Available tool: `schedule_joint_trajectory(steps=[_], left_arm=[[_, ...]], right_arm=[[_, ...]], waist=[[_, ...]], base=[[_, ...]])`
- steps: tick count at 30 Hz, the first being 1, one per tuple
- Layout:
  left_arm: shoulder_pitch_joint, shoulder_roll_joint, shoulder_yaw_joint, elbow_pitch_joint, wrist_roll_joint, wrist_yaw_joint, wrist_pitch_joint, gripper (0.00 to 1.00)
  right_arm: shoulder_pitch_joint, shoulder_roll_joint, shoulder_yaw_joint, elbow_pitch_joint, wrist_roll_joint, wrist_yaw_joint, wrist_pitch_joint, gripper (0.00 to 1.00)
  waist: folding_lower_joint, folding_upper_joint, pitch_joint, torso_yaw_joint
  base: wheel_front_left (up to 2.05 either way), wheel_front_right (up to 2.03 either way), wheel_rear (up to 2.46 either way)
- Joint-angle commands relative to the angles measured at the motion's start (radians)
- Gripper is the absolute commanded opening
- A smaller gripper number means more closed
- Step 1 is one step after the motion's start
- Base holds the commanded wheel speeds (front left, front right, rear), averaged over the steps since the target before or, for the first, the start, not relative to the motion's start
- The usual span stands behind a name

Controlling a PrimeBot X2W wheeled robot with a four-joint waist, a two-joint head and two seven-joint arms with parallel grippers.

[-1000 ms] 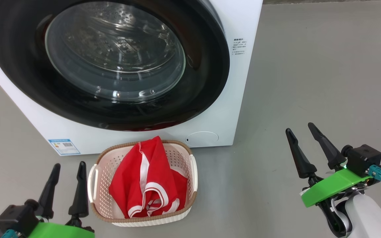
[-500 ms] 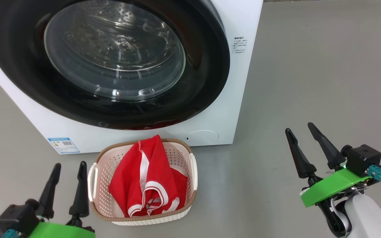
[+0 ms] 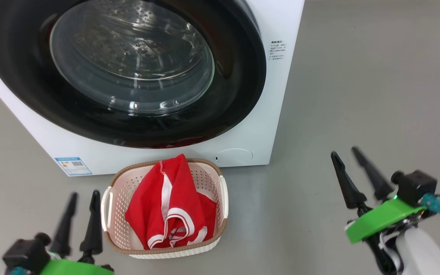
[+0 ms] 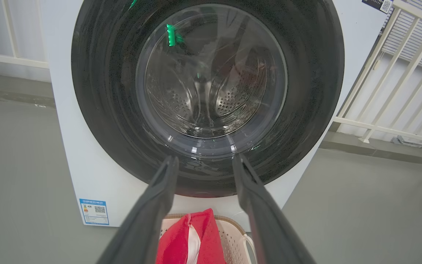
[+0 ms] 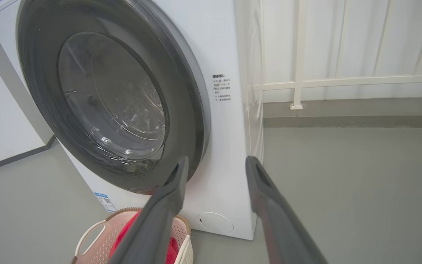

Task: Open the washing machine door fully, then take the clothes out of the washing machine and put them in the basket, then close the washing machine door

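- Left claw (image 3: pixel 85 195): fingers parted by a moderate gap, nothing between them. It hovers low, just left of the basket (image 3: pixel 222 198), tips aimed at the washing machine (image 3: pixel 281 95).
- Right claw (image 3: pixel 344 152): parted much the same and empty, over bare floor (image 3: pixel 357 95), well apart from the basket and off the machine's right front corner.
- Basket: stands on the floor at the foot of the machine's front, below the door's lower rim and between the blue sticker (image 3: pixel 73 165) and the small round cover (image 3: pixel 233 157). Handles face left and right.
- The clothes (image 3: pixel 166 206): a red heap with white trim, all inside the basket. Its long axis runs from the machine side toward the robot, with a peak rising over the far rim and the trimmed hem curled against the near wall.
- The washing machine door (image 3: pixel 239 76): faces outward toward the robot. In the right wrist view it looks flush against the front.
- Drum (image 4: pixel 211 102) seen through the glass: bare steel, no red visible.
- Judgement: unloading and closing both look done. Whether the latch has caught cannot be told.
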Motion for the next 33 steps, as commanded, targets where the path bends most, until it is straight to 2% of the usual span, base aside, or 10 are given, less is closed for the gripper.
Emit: schedule_joint_trajectory(steps=[1,10,15,33], left_arm=[[0.004,-0.007,-0.002,0.011,-0.001,0.0,0.0,0.0],[0.011,-0.019,0.005,0.031,-0.065,-0.002,0.017,0.0],[0.007,-0.02,0.013,0.038,-0.113,-0.004,0.029,0.0],[-0.006,-0.028,0.043,0.057,-0.284,-0.009,0.075,0.0]], right_arm=[[0.008,0.005,0.002,0.009,0.002,0.0,0.0,0.0],[0.034,0.022,-0.009,0.019,0.066,0.0,0.019,0.0],[0.039,0.028,-0.02,0.017,0.115,0.0,0.032,0.0],[0.059,0.05,-0.059,0.003,0.288,-0.001,0.083,0.0]], waist=[[0.0,0.0,0.0,0.0],[0.0022,0.0,-0.007,0.0],[0.0001,0.0,-0.008,0.0],[0.0,0.0,-0.019,0.001]], base=[[0.0,0.0,0.0],[0.0,0.0,0.0],[0.0,0.0,0.0],[0.0,0.0,0.0]])
